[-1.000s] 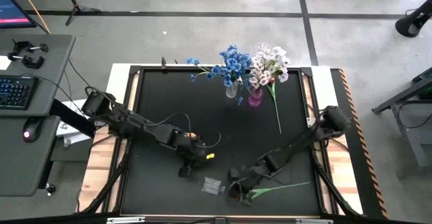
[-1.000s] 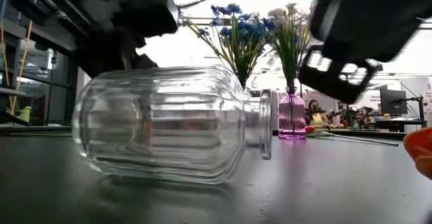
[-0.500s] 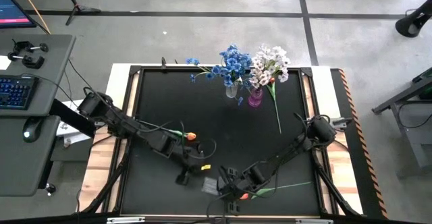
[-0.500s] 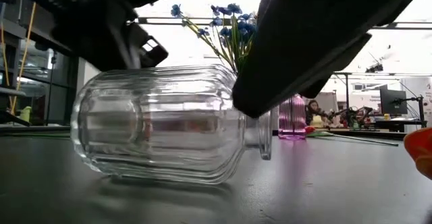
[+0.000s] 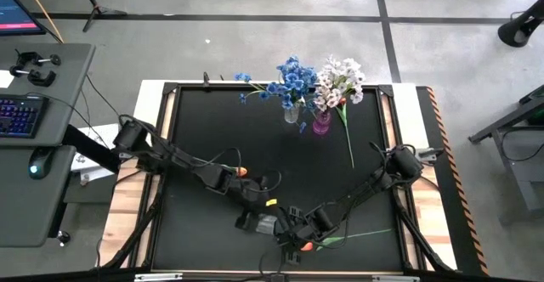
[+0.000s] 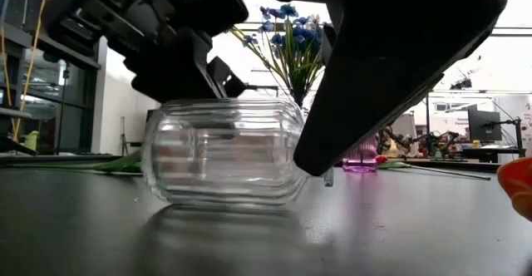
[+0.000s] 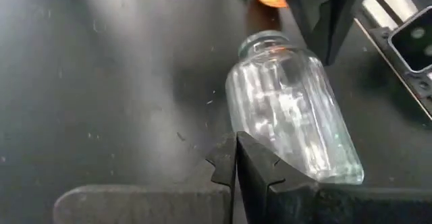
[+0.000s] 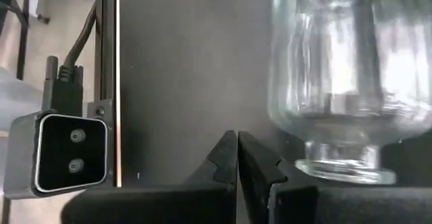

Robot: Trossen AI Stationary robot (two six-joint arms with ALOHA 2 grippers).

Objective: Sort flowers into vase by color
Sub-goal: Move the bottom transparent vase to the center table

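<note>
Near the 6 o'clock edge of the table (image 5: 204, 129), we see a clear ribbed vase (image 5: 266, 224) lying on its side, with an orange tulip (image 5: 303, 246) just beside it toward 4 o'clock; its thin green stem (image 5: 357, 235) runs toward 3 o'clock. At 12 o'clock, side by side, the blue flowers (image 5: 291, 80) stand in a small clear vase and the white flowers (image 5: 340, 80) in a pink vase (image 5: 321, 125). 1 more stem (image 5: 348, 142) lies flat near the pink vase.

Both arms meet at the fallen vase. The left gripper (image 7: 236, 158) is at the vase's body, and its 2 fingers are pressed together with nothing between them. The right gripper (image 8: 236, 155) is beside the vase's neck, fingers also clenched on nothing.

We judge that the step in hand is to set this vase upright, so the orange tulips can go in. 2 colors look already sorted. The next move probably calls for 1 gripper to spread its fingers around the neck or body and tip the glass up, carefully, because the round ribbed glass may roll away or slip.
</note>
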